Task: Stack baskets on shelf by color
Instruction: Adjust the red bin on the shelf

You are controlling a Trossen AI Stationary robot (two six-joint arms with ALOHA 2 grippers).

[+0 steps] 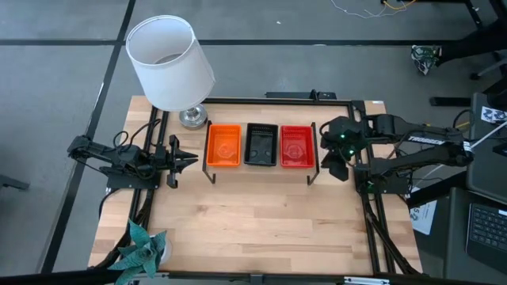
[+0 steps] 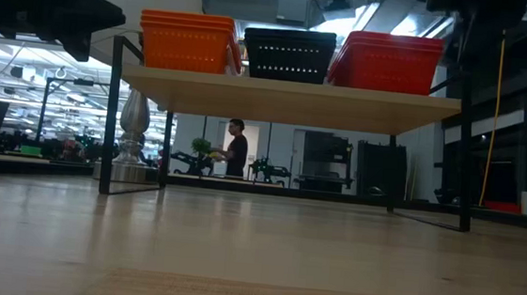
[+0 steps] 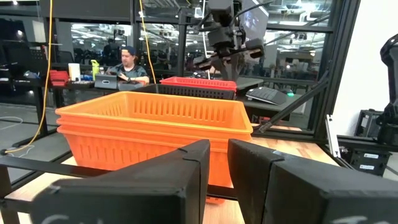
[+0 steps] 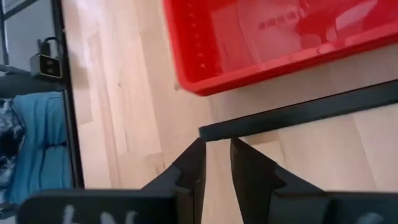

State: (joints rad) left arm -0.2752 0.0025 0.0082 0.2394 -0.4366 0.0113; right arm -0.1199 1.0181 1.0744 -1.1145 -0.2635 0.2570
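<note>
Bare wood of the surface [image 2: 255, 260] fills the lower half of the low view, and beyond it the shelf [image 2: 286, 100] spans the middle of the frame with all three stacks on top: orange baskets [image 2: 187, 40] at upper left, black baskets [image 2: 288, 53] in the centre, red baskets [image 2: 388, 61] at upper right. From above we see the same row, orange [image 1: 223, 146], black [image 1: 261, 145] and red [image 1: 297, 146], side by side and slightly apart, with no loose basket anywhere on the surface. We judge the task not yet done, so the step in hand is to bring the right arm in to the red stack.

Our left end effector [image 1: 184, 161] sits at centre left of the high view, just beside the orange stack, its fingers nearly together and holding nothing; its wrist view shows only a narrow gap between the fingers [image 3: 186, 168]. Our right end effector [image 1: 331, 158] sits at centre right, near the red stack, likewise almost closed and empty, hanging over the black shelf leg frame [image 4: 298, 112] with the red baskets [image 4: 273, 37] in the upper right of its wrist frame.

To finish well after that, we should draw each arm straight outward, away from the shelf, before any lift or turn, since both stacks stand at the plank's ends and a sideways brush could shove one askew. We should also keep the left arm clear of the lamp [image 1: 170, 63] at upper left.
</note>
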